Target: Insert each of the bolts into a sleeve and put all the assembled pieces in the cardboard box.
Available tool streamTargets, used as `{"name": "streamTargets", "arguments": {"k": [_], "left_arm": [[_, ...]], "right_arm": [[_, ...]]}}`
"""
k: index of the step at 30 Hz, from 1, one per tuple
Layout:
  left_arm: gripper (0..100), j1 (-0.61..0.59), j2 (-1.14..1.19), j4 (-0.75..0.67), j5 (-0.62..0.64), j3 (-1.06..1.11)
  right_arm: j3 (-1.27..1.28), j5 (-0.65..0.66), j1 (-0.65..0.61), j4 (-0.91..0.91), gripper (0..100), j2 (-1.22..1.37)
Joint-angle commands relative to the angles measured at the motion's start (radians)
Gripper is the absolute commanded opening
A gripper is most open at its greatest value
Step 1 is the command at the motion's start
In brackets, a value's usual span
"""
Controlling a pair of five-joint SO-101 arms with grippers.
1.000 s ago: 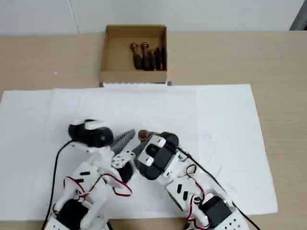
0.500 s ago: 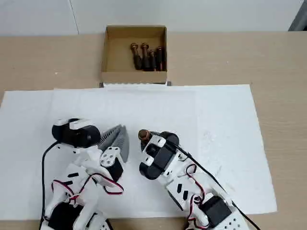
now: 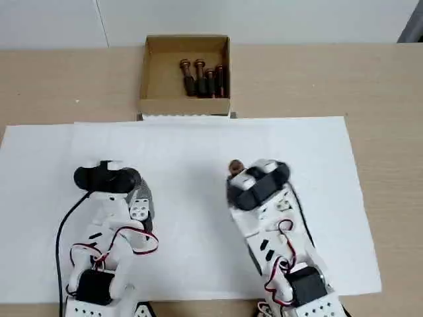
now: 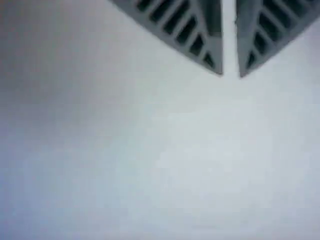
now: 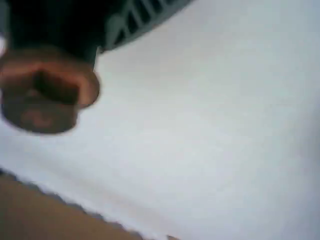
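Box (image 3: 152,72) holding four assembled pieces (image 3: 203,77); right gripper (image 3: 243,176) grips a fifth piece (image 3: 235,167) above the paper (image 3: 198,145), not yet boxed; left gripper (image 4: 230,70) nearly closed, empty

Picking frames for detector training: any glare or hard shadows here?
High view: even light, no glare on the white paper, only soft shade inside the cardboard box. Left wrist view: the paper greys off toward one side. Right wrist view: the bolt sits in shade.
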Motion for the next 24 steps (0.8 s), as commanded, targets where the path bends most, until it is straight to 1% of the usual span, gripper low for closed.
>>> {"name": "streamTargets", "arguments": {"k": [1,4,7,14,24], "left_arm": [[0,-0.018,-0.009,0.005,-0.098,0.024],[0,-0.018,-0.009,0.002,-0.17,0.033],[0,-0.017,-0.009,0.003,-0.184,0.038],[0,-0.017,-0.009,0.002,-0.186,0.056],[0,-0.017,-0.009,0.002,-0.184,0.077]], "right_arm": [[-0.132,-0.094,0.039,0.114,0.4,-0.001],[-0.209,-0.107,0.044,0.199,0.4,0.004],[-0.305,-0.11,0.044,0.225,0.4,0.076],[-0.605,-0.114,0.042,0.213,0.4,0.498],[-0.964,-0.106,0.044,-0.036,0.4,1.04]]}}
